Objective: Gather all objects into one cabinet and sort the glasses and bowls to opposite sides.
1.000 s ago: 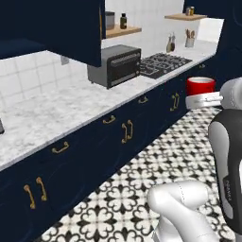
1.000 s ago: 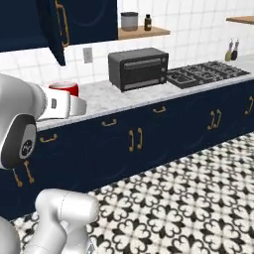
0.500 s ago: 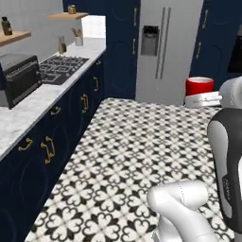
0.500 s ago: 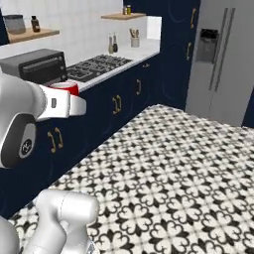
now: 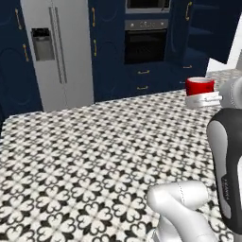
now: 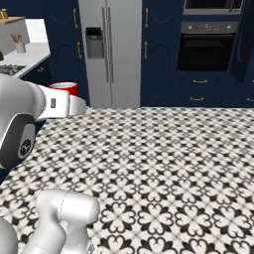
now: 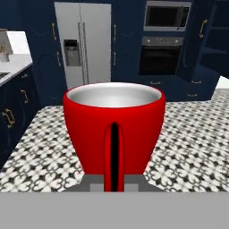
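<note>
Gripper (image 7: 114, 181) is clenching a glossy red tapered cup (image 7: 114, 127) with a pale metallic interior, hovering over patterned floor tiles (image 5: 94, 151).

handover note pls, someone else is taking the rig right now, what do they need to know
Gripper: shut on the red cup, held upright out in front of the arm; the cup looks empty, with a pale inside.
Where things are: the base stands on the patterned floor, facing the steel fridge and the built-in oven. An open navy cabinet with shelves stands to the right of the oven.
Done: the red cup is picked up and in transit.
Left: set the cup inside the cabinet on the glasses' side, then fetch the other cups and the bowls, which these views do not place.
</note>
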You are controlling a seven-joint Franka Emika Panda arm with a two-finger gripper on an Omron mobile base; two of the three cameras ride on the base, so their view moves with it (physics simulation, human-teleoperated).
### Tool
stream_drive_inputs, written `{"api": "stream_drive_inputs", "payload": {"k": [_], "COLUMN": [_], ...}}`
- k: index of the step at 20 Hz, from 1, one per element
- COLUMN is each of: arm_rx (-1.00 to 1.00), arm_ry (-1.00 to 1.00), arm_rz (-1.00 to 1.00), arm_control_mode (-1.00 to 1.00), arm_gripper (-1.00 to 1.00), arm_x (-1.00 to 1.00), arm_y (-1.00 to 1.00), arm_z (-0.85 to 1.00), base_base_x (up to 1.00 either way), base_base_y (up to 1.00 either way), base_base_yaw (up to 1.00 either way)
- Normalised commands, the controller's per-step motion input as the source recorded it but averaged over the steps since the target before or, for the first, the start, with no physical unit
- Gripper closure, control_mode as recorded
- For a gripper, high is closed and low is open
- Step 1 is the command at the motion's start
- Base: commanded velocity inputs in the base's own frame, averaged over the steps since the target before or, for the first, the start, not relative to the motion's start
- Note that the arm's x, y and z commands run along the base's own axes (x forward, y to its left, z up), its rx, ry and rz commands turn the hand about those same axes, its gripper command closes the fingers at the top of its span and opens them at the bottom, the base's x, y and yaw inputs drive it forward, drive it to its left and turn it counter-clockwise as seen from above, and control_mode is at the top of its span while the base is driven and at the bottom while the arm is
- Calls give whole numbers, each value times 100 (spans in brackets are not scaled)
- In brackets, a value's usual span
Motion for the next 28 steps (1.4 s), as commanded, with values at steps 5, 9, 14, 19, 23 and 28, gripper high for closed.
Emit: {"api": "stream_drive_inputs", "payload": {"k": [5, 9, 14, 19, 23, 28], "arm_rx": [0, 0, 0, 0, 0, 0], "arm_ry": [0, 0, 0, 0, 0, 0], "arm_rz": [0, 0, 0, 0, 0, 0], "arm_control_mode": [100, 100, 100, 100, 100, 100], "arm_gripper": [100, 100, 100, 100, 100, 100], "arm_x": [0, 0, 0, 0, 0, 0], "arm_y": [0, 0, 0, 0, 0, 0], "arm_z": [0, 0, 0, 0, 0, 0], "base_base_x": [60, 100, 100, 100, 100, 100], "base_base_y": [1, 1, 4, 0, 0, 0], "base_base_yaw": [-66, -44, -45, -44, -33, -4]}}
